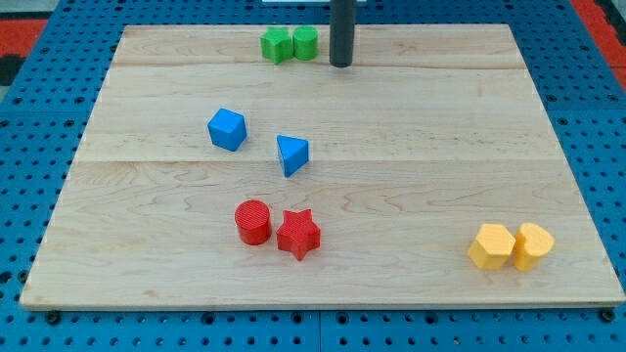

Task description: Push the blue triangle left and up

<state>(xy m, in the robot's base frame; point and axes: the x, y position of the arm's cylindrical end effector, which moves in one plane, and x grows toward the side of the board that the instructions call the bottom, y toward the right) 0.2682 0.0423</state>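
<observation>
The blue triangle [291, 154] is sitting near the middle of the counter [411, 196], well apart from my tip [340, 65] and toward the view's bottom and slightly the view's left of it. This arm is carrying no pincer at all, only a rod, so nothing is opening or clamping. A blue cube-like block [227, 129] is lying just to the view's left of the triangle, also below my tip. Further toward the view's bottom, a red cylinder [253, 221] and a red star [298, 234] are close to each other. Just beside my tip, on the view's left, two green blocks [290, 44] are sitting together at the counter's top edge. Two yellow blocks [511, 245] are resting far off at the view's lower right.

I judge the approach step to be in hand: nothing is touching the triangle yet. The next move calls for bringing my tip round to the triangle's lower-right side, then pushing up and leftward, while watching the blue cube-like block that is standing close to that path.
</observation>
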